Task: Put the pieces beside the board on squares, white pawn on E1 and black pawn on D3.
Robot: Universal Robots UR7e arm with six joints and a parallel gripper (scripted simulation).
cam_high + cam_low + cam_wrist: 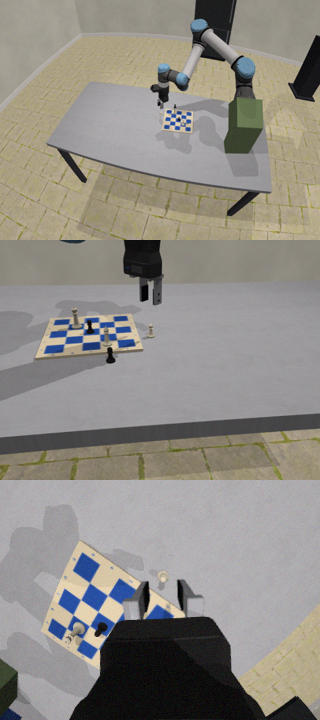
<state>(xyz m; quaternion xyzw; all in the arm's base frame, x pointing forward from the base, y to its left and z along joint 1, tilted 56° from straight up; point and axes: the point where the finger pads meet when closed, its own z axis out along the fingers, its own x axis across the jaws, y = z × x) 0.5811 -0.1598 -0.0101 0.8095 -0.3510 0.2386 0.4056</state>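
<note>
The white pawn stands upright on the table just off the right edge of the blue and cream board. It also shows in the wrist view and beside the board's left edge in the top view. The black pawn stands upright on the table, just off the board's near edge. My gripper hangs well above the white pawn, fingers pointing down, partly open with nothing between them.
On the board stand a white queen, a black pawn and a white bishop, all upright. The green pedestal that carries the arm stands on the table beyond the board's other side.
</note>
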